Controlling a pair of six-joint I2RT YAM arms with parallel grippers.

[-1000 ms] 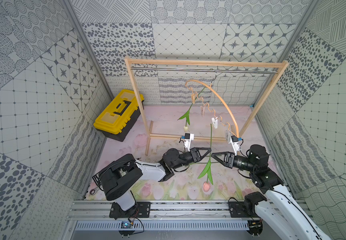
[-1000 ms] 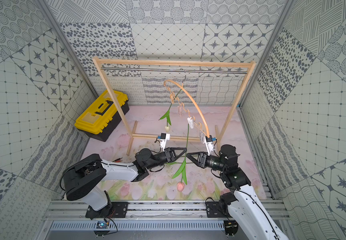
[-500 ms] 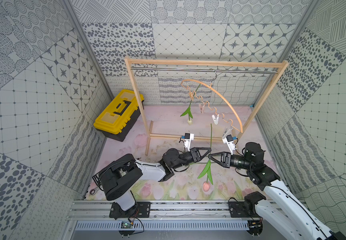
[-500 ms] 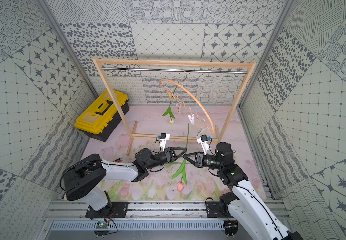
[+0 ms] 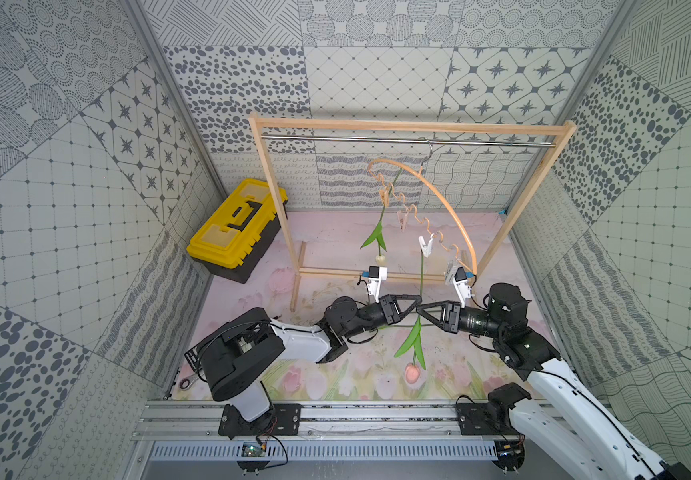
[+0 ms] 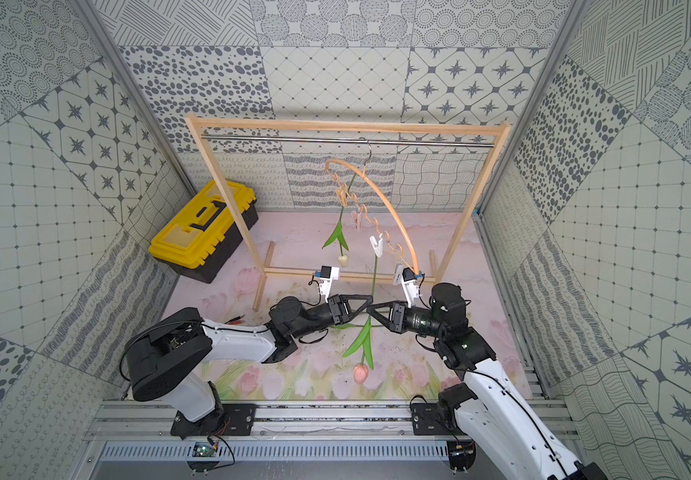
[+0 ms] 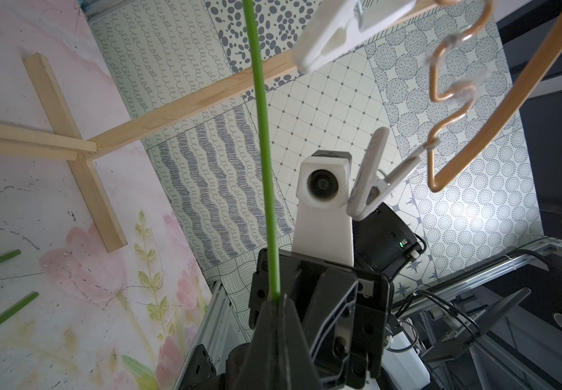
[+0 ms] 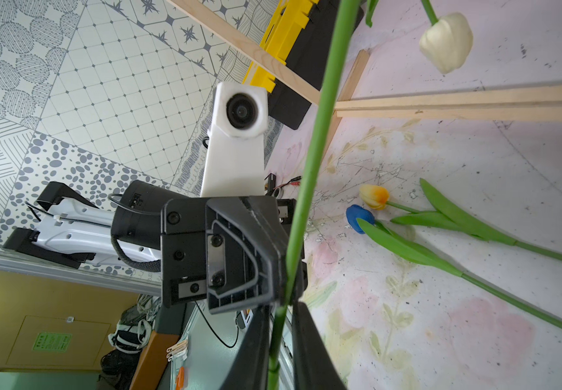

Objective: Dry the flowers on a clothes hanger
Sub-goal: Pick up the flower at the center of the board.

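Left wrist view: the left gripper [image 7: 275, 300] has its black, wedge-shaped fingers pressed together on the thin, smooth green stem of the pink tulip [image 7: 262, 135]. The stem runs straight up and is cut off by the picture's edge.

In the right wrist view the right gripper [image 8: 281, 305] sets its matte black fingers narrowly about the same stem, on the bud side of the left grip. Slivers of light show on either side of the stem, so whether they pinch it I cannot tell.

In both top views the two grippers meet tip to tip and the tulip hangs head down. Its long pointed leaves and rounded bud are at 6 o'clock from the fingers. Its stem end is at 12 o'clock, just beside a white pin [image 5: 427, 245]; whether they touch is too small to make out.

The hanger [image 7: 472, 148] is a tan arc with a thin wavy lower bar. It sweeps from 1 o'clock up toward 11 o'clock, and its silver hook [image 5: 429, 149] sits over the metal rod [image 5: 335, 138] of the light-wood rack [image 5: 410, 126].

The white tulip [image 5: 381, 258] hangs head down from a tan pin [image 5: 384, 198] at 11 o'clock.

The yellow tulip [image 8: 374, 196] and blue tulip [image 8: 359, 217] lie flat on the flower-printed mat [image 5: 335, 249], heads close together and leaves overlapping. The right wrist view shows them, while in the top views the arms hide nearly all of them.

A toolbox [image 5: 236, 224] with a ridged yellow lid and black base stands at 10 o'clock, well apart.
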